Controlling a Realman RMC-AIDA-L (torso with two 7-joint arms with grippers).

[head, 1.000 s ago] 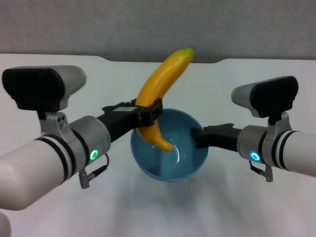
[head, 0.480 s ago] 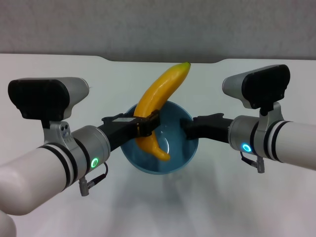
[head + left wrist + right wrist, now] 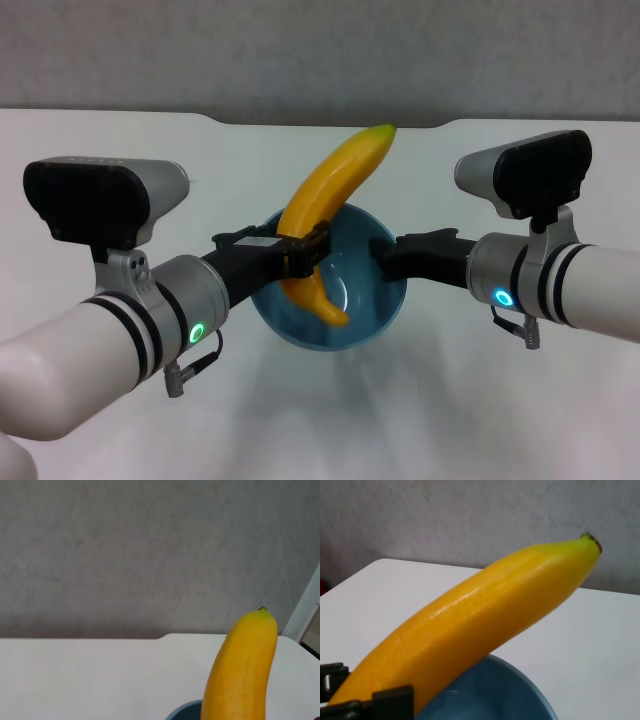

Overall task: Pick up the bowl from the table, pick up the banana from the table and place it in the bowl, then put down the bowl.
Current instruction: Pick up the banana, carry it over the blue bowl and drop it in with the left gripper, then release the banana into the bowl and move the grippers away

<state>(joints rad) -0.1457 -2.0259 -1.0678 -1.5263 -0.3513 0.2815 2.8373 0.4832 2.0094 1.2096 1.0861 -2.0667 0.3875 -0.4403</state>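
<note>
The light-blue bowl is held above the white table by my right gripper, which is shut on its right rim. My left gripper is shut on the yellow banana near its middle. The banana's lower end rests inside the bowl and its upper end sticks up over the far rim. The banana also shows in the left wrist view and in the right wrist view, with the bowl rim below it.
A grey wall stands behind the table. The table's far edge has a shallow notch. Both forearms flank the bowl, left and right.
The bowl has moved up and left with my right gripper, then settled. The banana has sunk lower into the bowl with my left gripper still shut on it.
</note>
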